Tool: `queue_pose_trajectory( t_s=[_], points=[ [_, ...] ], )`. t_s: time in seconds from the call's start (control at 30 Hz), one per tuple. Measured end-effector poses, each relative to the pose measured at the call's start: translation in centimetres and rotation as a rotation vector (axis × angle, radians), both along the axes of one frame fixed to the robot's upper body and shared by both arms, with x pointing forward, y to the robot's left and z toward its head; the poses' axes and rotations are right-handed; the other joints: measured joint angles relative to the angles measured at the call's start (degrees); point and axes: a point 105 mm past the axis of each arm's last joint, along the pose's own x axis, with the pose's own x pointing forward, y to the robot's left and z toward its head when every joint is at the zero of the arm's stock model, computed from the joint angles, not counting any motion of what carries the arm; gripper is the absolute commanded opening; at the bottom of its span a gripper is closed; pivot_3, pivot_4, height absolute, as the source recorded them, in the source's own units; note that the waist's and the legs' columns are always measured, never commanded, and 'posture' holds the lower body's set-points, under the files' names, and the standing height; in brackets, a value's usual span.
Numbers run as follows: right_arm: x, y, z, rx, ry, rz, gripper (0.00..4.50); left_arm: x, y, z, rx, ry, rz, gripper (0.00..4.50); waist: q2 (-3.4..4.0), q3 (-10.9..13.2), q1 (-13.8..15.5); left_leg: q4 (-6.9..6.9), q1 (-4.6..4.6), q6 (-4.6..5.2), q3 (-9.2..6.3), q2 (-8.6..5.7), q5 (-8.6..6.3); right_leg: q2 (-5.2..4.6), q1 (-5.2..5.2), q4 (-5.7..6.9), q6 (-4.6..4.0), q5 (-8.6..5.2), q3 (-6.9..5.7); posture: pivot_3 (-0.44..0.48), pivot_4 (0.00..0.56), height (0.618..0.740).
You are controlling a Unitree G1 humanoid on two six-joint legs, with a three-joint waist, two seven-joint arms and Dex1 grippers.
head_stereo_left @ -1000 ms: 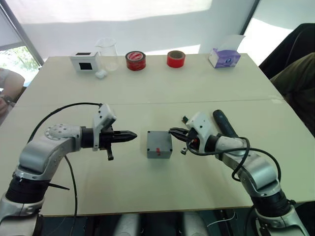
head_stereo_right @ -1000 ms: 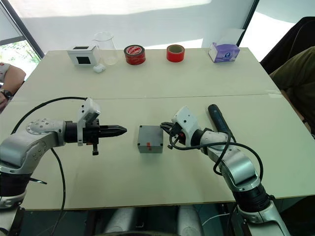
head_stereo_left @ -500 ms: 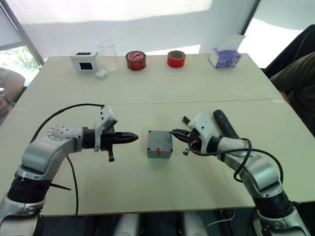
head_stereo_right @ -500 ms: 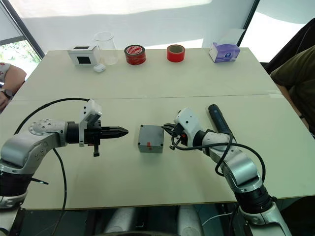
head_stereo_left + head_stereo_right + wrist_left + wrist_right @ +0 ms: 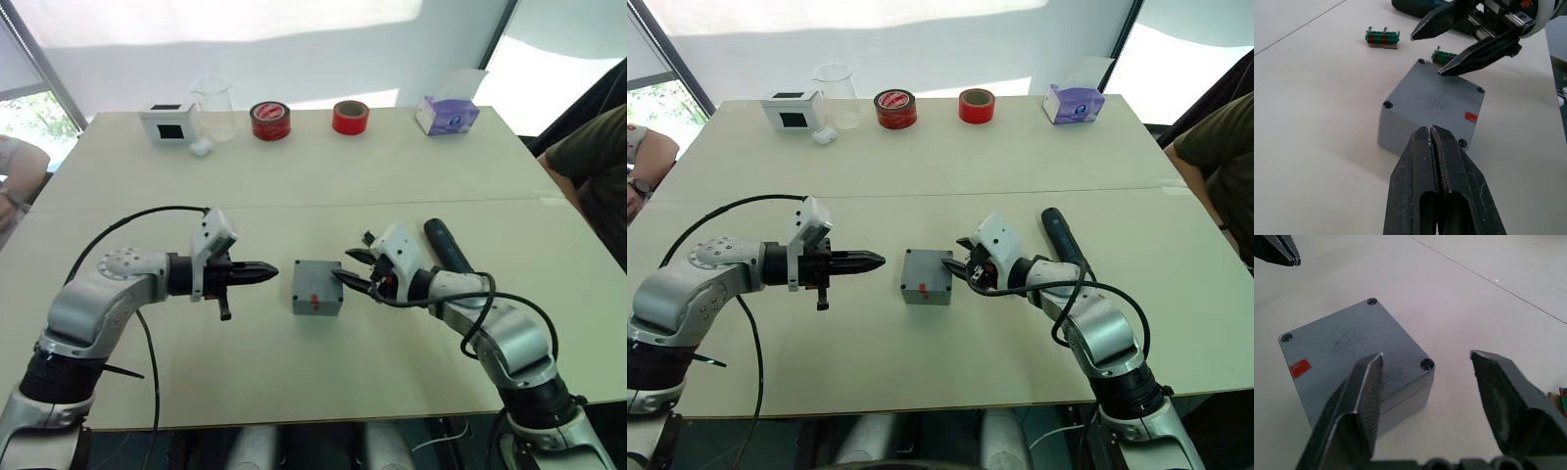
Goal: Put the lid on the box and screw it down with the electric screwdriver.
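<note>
While flanked by both grippers, small grey square plastic box (image 5: pixel 317 287) sits mid-table, shallow grey lid (image 5: pixel 1354 350) seemingly seated already, contents hidden. Right gripper (image 5: pixel 345 271) spread wide at its edge; left gripper (image 5: pixel 263 270) pinched shut, empty. Likely next: fetching thick black cylindrical electric screwdriver (image 5: pixel 446 245), lying just beyond.
</note>
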Motion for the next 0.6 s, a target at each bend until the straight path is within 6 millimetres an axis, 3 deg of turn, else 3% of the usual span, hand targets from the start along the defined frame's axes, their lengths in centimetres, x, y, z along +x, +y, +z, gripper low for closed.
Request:
queue_pose_trajectory(
  t_s=[0.07, 0.27, 0.5, 0.6],
  points=[
    [0.1, 0.0, 0.3, 0.0, -0.007, 0.001, 4.46, 0.1, -0.2, 0.3, -0.036, -0.002, 0.011, 0.0, 0.0, 0.0, 0.01, 0.0, 0.0, 0.0, 0.0, 0.0, 0.0, 0.0, 0.0, 0.0, 0.0, 0.0, 0.0, 0.0, 0.15, 0.74],
    [0.6, -1.2, 1.4, 0.051, 0.016, -0.057, 4.46, 1.3, -0.6, 1.6, -0.102, -0.075, 0.099, 0.0, -0.01, 0.01, 0.27, 0.0, 0.0, 0.0, -0.01, -0.01, 0.0, -0.02, 0.02, -0.01, 0.0, 0.01, 0.0, 0.0, 0.15, 0.74],
    [1.1, -6.1, 4.8, 0.14, 0.06, -0.231, 4.46, 1.3, -1.0, 2.3, -0.155, -0.026, 0.104, 0.0, 0.01, 0.02, 0.2, -0.01, -0.01, 0.0, -0.01, 0.0, 0.0, -0.02, 0.01, -0.02, -0.01, 0.01, 0.01, 0.0, 0.15, 0.74],
    [1.5, -9.4, 6.7, 0.089, 0.109, -0.346, 4.46, 0.9, -1.2, 2.7, -0.149, -0.01, 0.061, 0.0, 0.12, 0.09, 0.2, -0.02, -0.03, 0.0, 0.02, 0.0, 0.0, -0.03, -0.03, -0.02, -0.03, 0.02, 0.01, 0.0, 0.15, 0.74]
  ],
)
